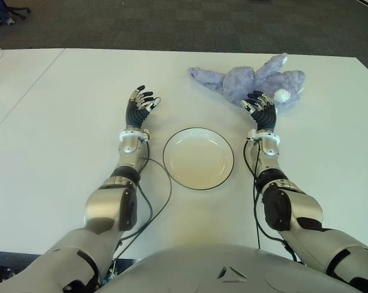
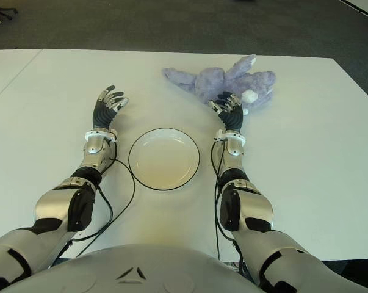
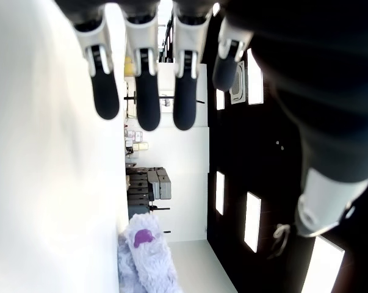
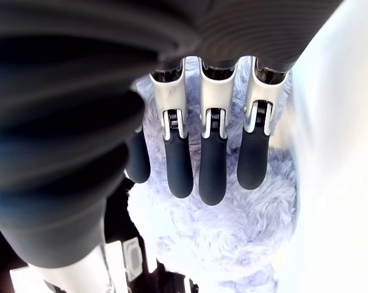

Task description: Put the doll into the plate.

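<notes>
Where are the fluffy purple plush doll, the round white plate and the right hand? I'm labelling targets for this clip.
fluffy purple plush doll (image 1: 241, 78): left eye view, middle of its body.
round white plate (image 1: 198, 158): left eye view, bare centre of the dish.
right hand (image 1: 261, 110): left eye view, back of the hand, fingers open.

Bare white tabletop (image 1: 68, 110) lies open around my left hand (image 1: 141, 104). My right hand (image 1: 260, 107), fingers spread, has the fluffy lavender plush doll (image 1: 251, 79) just beyond it; the round black-rimmed white plate (image 1: 198, 158) between my forearms holds nothing.
</notes>
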Controlling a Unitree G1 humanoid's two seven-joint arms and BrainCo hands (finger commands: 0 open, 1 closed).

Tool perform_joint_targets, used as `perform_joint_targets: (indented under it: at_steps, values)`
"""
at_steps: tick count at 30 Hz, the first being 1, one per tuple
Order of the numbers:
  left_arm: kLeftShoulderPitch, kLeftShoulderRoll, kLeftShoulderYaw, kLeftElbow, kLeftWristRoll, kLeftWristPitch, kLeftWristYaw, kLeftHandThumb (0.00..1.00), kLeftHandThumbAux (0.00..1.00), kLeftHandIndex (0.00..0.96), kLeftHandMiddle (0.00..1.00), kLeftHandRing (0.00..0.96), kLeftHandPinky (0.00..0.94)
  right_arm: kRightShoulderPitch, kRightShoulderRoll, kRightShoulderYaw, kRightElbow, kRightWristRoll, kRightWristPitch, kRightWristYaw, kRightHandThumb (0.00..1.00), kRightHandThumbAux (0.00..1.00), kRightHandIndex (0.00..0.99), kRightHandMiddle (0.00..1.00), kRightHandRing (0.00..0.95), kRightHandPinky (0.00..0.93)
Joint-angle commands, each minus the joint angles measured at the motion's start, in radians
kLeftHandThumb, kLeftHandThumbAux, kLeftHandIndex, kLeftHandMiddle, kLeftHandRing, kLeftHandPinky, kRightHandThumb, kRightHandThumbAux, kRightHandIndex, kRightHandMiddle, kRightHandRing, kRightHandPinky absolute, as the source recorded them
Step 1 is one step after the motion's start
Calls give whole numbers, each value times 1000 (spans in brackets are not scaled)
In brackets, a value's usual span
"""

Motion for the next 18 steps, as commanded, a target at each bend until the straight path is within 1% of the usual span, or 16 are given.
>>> perform_joint_targets:
  at_steps: [1,4,6,8,9,11,13,18]
  values:
    - [211,-91,11,126,-12,88,-21,0,673,170,296,304,292,288,66,17,151,-19,7,-70,96,826,285,328,347,343]
    - [211,-89,12,126,-12,88,-23,0,675,170,293,301,275,297,60,61,149,-76,-23,-145,77,816,283,324,342,338]
    - [211,-88,12,125,-12,87,-24,0,677,168,290,300,282,304,66,98,146,-121,-45,-213,70,810,277,314,333,329]
    - [211,-88,9,125,-10,87,-23,0,680,167,288,299,285,313,71,153,137,-188,-71,-319,66,801,272,303,324,316]
    - [210,-86,5,126,-5,92,-18,0,681,167,288,298,286,314,70,194,126,-242,-81,-402,64,799,271,301,322,314]
    - [209,-84,-3,126,4,99,-9,0,680,165,288,296,281,312,68,247,110,-310,-92,-510,58,784,269,292,308,288]
    - [208,-83,-9,126,11,101,0,0,675,164,285,293,276,307,64,276,101,-338,-98,-564,53,763,262,281,294,264]
    - [207,-82,-20,127,24,101,16,0,666,158,278,286,265,290,56,322,88,-368,-116,-645,66,731,234,265,280,287]
